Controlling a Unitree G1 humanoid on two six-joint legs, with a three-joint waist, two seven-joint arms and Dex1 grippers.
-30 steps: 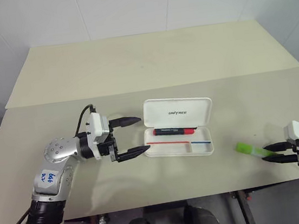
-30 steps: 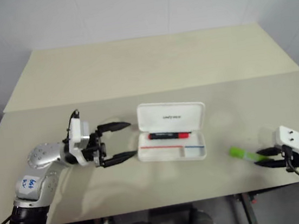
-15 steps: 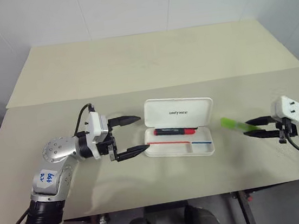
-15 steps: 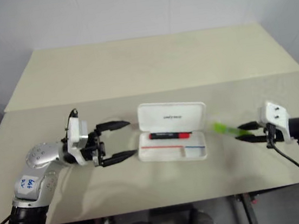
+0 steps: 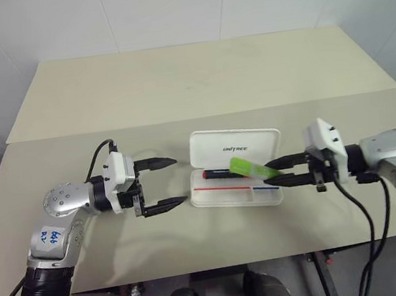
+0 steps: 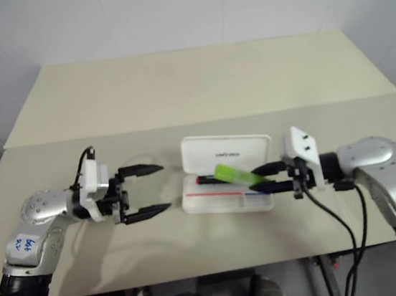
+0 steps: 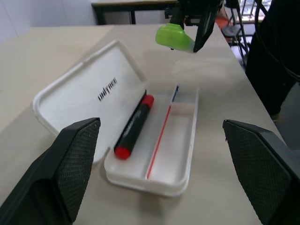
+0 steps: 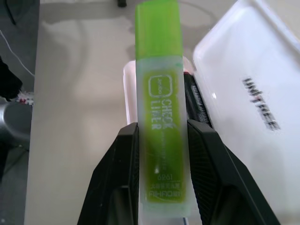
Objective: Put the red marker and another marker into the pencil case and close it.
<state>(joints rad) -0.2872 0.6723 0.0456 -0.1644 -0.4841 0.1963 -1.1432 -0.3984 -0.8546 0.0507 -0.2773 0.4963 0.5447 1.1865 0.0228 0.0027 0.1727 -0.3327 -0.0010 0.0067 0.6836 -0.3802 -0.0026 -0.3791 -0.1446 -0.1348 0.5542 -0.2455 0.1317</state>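
The pencil case (image 5: pixel 236 176) lies open near the middle of the beige desk (image 5: pixel 191 91), its white lid (image 5: pixel 235 148) folded back flat with small dark lettering on it, its shallow tray toward the robot. A thin red and blue line runs along the tray floor. The red marker (image 7: pixel 134 126), a slim black barrel with a red cap, lies inside the tray along the hinge side, right against the lid.

The other marker, a chunky lime-green highlighter (image 5: pixel 252 168), is held in the air above the tray's right half, tilted, its bright green end pointing toward the case and its paler end caught in the right gripper (image 5: pixel 284 170). In the right wrist view the two black jaws press against both sides of the highlighter's pale printed body, clamped on it, with the green cap sticking out past the fingertips over the tray and the red marker partly visible beneath. It does not touch the case.

The left gripper (image 5: pixel 165 184) hovers just to the left of the case, pointing toward it, level with the desk. Its jaws stand wide apart and hold nothing; the nearer fingertip is close to the tray's left end but apart from it.

A black cable (image 5: pixel 368 206) hangs from the right wrist down past the desk's front edge.
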